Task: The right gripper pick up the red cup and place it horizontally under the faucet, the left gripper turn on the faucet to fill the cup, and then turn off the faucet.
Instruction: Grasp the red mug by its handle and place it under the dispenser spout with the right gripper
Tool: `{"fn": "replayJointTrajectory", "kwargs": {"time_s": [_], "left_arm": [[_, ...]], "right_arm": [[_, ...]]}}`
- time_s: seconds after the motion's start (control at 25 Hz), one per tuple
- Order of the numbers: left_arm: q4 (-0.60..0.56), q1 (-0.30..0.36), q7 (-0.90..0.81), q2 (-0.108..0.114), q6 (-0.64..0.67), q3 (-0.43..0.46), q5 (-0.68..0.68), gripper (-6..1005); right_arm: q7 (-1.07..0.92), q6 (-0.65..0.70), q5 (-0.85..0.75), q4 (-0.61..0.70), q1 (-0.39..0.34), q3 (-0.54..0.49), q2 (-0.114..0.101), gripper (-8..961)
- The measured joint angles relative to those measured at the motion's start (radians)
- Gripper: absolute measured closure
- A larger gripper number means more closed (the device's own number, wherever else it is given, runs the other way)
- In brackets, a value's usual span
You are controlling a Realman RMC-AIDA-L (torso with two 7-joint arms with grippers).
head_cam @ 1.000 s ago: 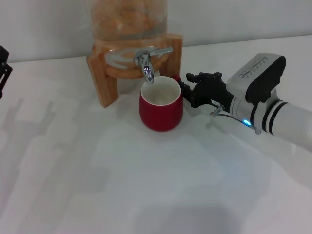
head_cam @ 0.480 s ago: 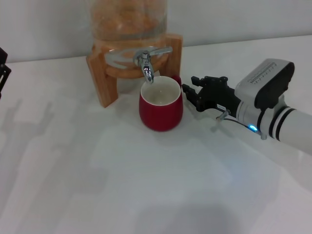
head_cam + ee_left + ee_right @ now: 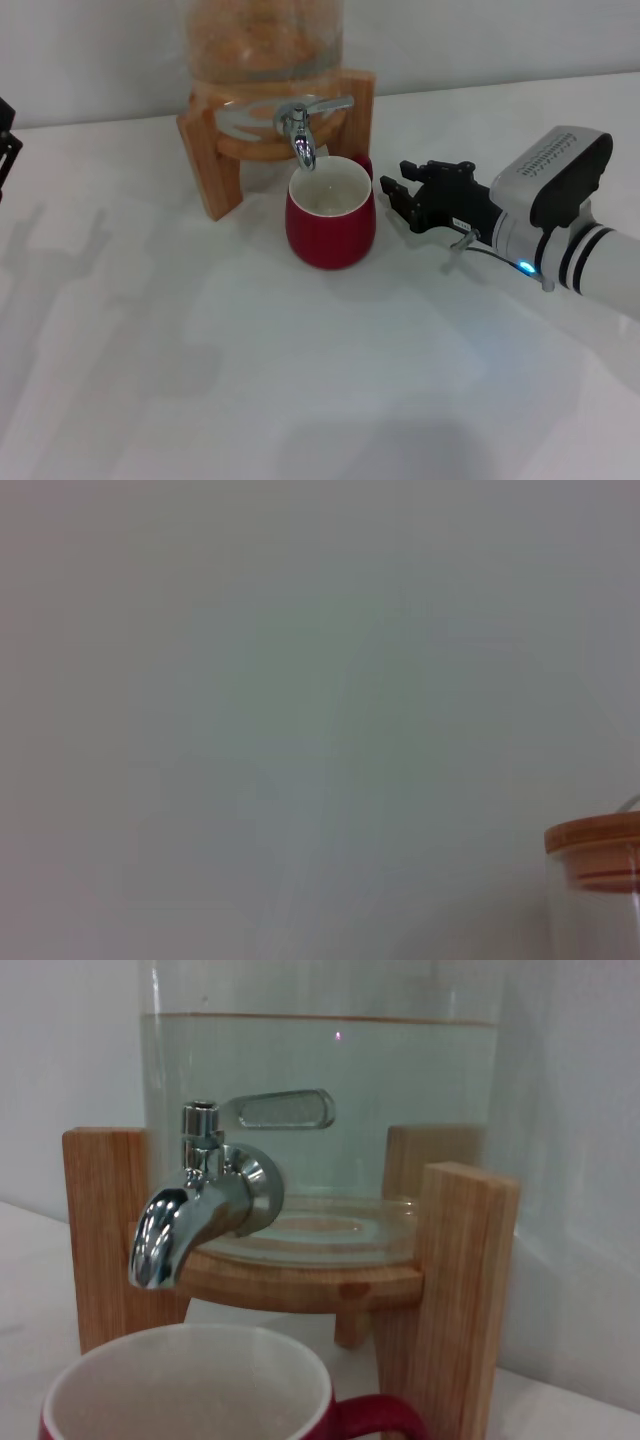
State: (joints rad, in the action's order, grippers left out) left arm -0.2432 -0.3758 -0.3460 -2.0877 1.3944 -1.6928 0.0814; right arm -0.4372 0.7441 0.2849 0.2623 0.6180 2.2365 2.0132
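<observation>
One red cup (image 3: 330, 222) standing upright on bench (image 3: 300, 380), mouth directly beneath one faucet (image 3: 300, 125) spout; cup looking empty. Right gripper (image 3: 405, 195) sitting just beside cup handle, fingers spread, holding nothing. Left gripper (image 3: 5, 140) waiting at far left edge, fingers wide open. Placing step looking done; next calls for left gripper reaching faucet lever.

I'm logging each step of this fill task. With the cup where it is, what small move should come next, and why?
Probably the left gripper, at the table's far left edge, should start reaching toward the faucet lever. The red cup stands upright under the spout, looking empty, and the right gripper is open and clear of it.
</observation>
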Motion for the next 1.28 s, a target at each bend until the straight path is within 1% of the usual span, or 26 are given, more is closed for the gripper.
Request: {"fn": "replayJointTrajectory", "kwargs": {"time_s": [0.76, 1.12, 1.28], "left_arm": [[-0.002, -0.003, 0.002, 0.001, -0.011, 0.002, 0.002, 166], [-0.002, -0.003, 0.002, 0.002, -0.012, 0.002, 0.002, 166], [-0.001, -0.003, 0.002, 0.002, -0.012, 0.001, 0.002, 167]], "right_arm": [[0.0, 0.025, -0.001, 0.001, -0.045, 0.0, -0.003, 653], [0.0, 0.059, 0.005, -0.006, -0.063, -0.001, -0.01, 652], [0.001, 0.077, 0.004, -0.007, -0.072, -0.02, -0.016, 651]]}}
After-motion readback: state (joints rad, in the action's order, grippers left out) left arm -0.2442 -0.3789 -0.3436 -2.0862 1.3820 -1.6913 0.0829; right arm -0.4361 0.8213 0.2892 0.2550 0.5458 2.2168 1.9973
